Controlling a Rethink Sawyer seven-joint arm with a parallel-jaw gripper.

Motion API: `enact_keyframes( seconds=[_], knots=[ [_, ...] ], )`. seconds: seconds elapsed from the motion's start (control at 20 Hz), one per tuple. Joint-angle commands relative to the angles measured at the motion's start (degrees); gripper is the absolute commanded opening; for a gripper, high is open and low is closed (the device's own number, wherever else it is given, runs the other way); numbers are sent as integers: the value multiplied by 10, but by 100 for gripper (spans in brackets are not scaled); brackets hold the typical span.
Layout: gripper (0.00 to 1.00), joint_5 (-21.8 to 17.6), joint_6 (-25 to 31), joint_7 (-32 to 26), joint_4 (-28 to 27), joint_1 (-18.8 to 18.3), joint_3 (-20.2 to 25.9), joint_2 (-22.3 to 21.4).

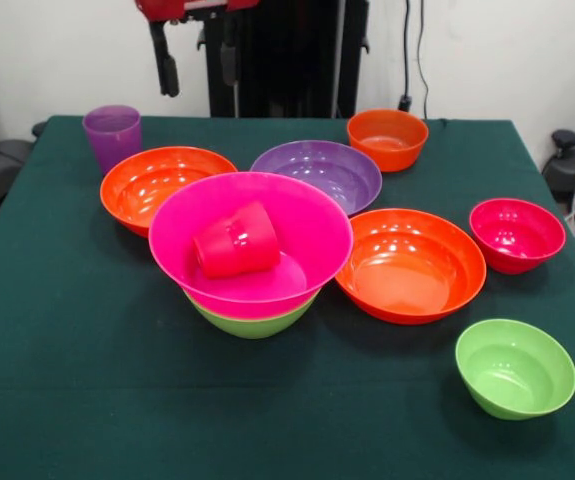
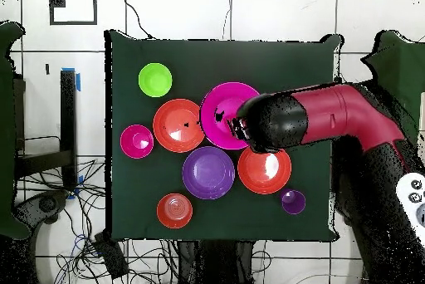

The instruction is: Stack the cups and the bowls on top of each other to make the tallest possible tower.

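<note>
A wide hot pink bowl sits nested on a lime green bowl, forming the tower. A red-pink cup lies on its side inside the pink bowl. The purple cup stands upright at the far left corner. Around the tower lie two large orange bowls, a purple bowl, a small orange bowl, a small red-pink bowl and a small lime green bowl. My gripper hangs high, open and empty. In the overhead view the arm covers part of the hot pink bowl.
The dark green tablecloth reaches to all edges of the table. Cables and black gear lie on the floor off the table's sides. A white controller shows at the right edge of the overhead view.
</note>
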Motion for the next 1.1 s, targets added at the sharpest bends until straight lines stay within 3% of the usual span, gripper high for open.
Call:
enact_keyframes(
  seconds=[0.05, 0.3, 0.5, 0.75, 1.1],
  knots=[
    [100, 48, 138, -46, -38, 26, -39, 19],
    [100, 34, 138, -40, -65, 45, -52, 37],
    [100, 17, 127, -30, -108, 70, -64, 82],
    [100, -41, 129, -26, -205, 126, -99, 150],
    [100, -69, 95, -31, -272, 157, -121, 204]
  ],
)
